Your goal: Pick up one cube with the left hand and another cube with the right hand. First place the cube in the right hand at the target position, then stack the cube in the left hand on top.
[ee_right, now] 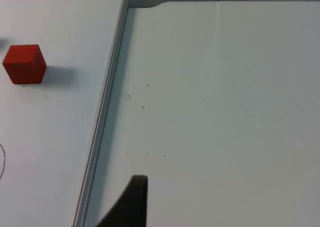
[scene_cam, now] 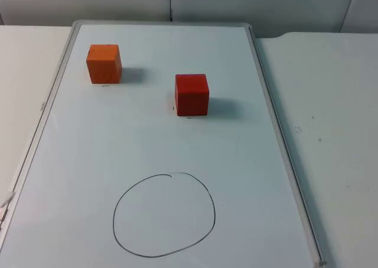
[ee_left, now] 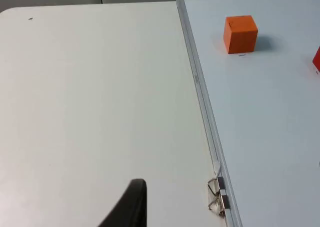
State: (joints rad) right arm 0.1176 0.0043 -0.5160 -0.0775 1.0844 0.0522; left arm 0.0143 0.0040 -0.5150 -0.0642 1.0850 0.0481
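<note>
Orange cube (scene_cam: pixel 104 63) and red cube (scene_cam: pixel 192 94) sit apart on whiteboard (scene_cam: pixel 236 162), above drawn circle (scene_cam: pixel 164 215). Left gripper (ee_left: pixel 131 204), right gripper (ee_right: pixel 131 202) wait off-board; jaw state: cannot tell. Risk: off-centre grasp skews stack.

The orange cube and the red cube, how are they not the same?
The orange cube is a lighter, yellower colour; the red cube is deep red. The orange cube sits near the white board's left edge and farther back; the red cube sits nearer the middle and closer to the drawn black circle. Both look the same size, rest flat on the board, untouched, outside the circle.
</note>
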